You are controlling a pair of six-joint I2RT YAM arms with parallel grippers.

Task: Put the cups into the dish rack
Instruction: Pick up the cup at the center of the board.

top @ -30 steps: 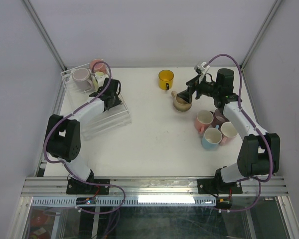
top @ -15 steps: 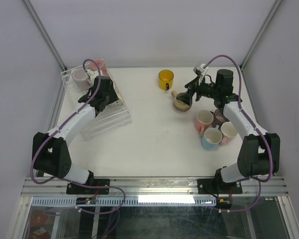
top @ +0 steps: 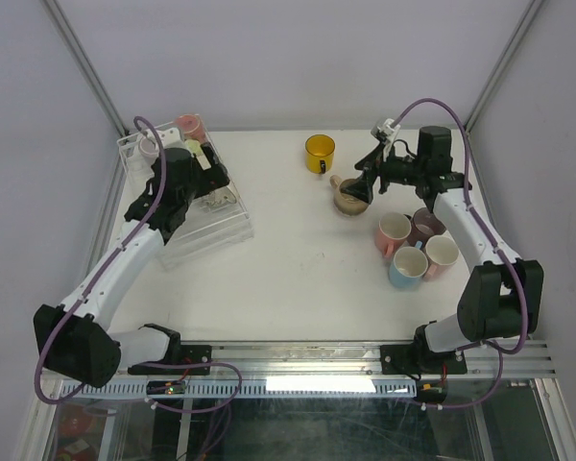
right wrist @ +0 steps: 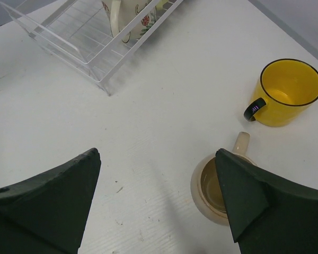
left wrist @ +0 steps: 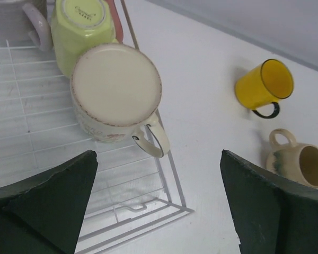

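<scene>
The clear dish rack point(top: 202, 230) stands at the table's left. Inside it, upside down, are a cream cup point(left wrist: 116, 84), a light green cup point(left wrist: 82, 24) and a lilac cup point(left wrist: 16, 21); a pink cup point(top: 189, 126) sits at its far end. My left gripper point(left wrist: 159, 211) hangs open above the rack's near corner, holding nothing, with the cream cup just ahead of it. My right gripper point(right wrist: 156, 206) is open over a beige cup, its right finger above the rim. A yellow cup point(right wrist: 289, 92) stands beyond that.
A cluster of several cups sits at the right: a pink one point(top: 394, 230), a mauve one point(top: 424, 224), a light blue one point(top: 407, 266) and a pale one point(top: 442, 253). The rack's wire rim point(left wrist: 169, 174) runs under my left gripper. Grey walls enclose the table.
My left gripper has opened and let go of the cream cup, which now stands upside down in the rack, and the arm has drawn back. The right arm has hardly moved.
</scene>
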